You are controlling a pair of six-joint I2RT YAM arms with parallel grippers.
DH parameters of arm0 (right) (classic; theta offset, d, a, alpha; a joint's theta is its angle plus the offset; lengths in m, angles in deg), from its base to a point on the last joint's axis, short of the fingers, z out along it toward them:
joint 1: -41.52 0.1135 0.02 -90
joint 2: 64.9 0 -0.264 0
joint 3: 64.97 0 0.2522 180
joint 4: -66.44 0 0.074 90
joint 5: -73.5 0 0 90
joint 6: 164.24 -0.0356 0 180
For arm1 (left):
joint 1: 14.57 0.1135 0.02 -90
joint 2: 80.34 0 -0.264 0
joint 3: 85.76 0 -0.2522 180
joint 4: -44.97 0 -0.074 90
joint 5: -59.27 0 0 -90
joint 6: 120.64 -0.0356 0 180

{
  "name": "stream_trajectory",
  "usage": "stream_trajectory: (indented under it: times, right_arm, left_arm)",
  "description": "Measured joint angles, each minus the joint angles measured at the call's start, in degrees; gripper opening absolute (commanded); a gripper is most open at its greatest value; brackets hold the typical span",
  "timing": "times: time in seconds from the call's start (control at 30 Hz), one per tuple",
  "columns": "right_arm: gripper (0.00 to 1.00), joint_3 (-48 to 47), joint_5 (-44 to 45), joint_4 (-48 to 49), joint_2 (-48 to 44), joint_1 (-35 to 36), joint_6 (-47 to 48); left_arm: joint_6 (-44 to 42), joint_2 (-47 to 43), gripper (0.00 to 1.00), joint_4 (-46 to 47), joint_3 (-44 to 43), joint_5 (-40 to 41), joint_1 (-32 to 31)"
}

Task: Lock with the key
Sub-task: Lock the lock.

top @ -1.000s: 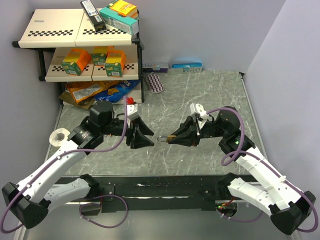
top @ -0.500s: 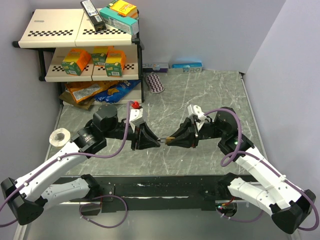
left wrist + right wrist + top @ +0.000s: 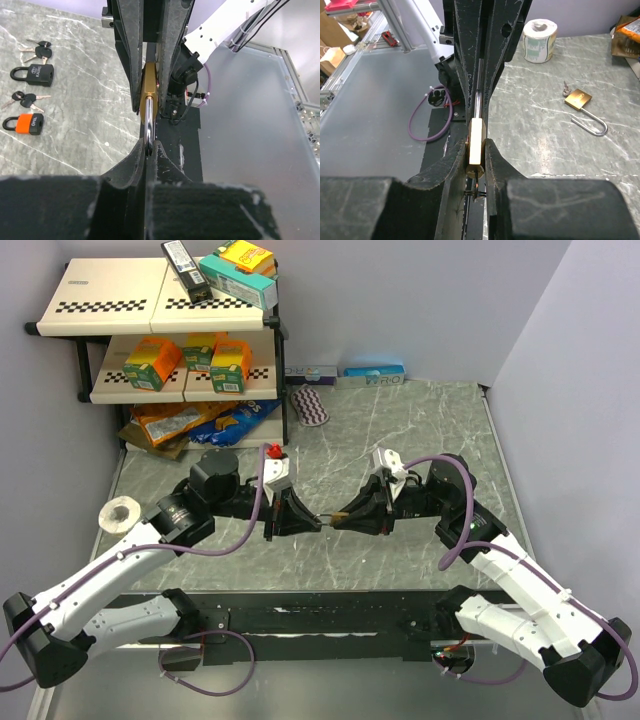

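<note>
A brass padlock (image 3: 476, 141) is held in the air between the two arms, above the middle of the table (image 3: 420, 430). My right gripper (image 3: 476, 146) is shut on its brass body. A key (image 3: 477, 189) with a wire ring sticks out of the lock's underside, between the right fingers. My left gripper (image 3: 150, 145) is shut on the padlock's steel shackle (image 3: 148, 125), with the brass body (image 3: 149, 92) just beyond its fingertips. In the top view the padlock (image 3: 339, 519) bridges the left gripper (image 3: 318, 523) and right gripper (image 3: 347, 517), tip to tip.
On the table lie a black padlock (image 3: 35, 74) and an orange padlock (image 3: 29, 123), each with keys, and an open brass padlock (image 3: 580, 100). A tape roll (image 3: 118, 513) sits at the left edge. A shelf (image 3: 150, 330) with boxes stands at the back left.
My left gripper has moved right to the padlock and shut on its shackle. The right gripper has stayed in about the same place with the lock.
</note>
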Motion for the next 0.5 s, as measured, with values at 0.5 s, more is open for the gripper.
stream_trajectory:
  times: [0.5]
  right_arm:
    - [0.00,0.20,1.55,-1.92,0.04,1.25,-1.55]
  left_arm:
    - [6.10,2.82,0.01,0.31,-0.66,-0.50,-1.09]
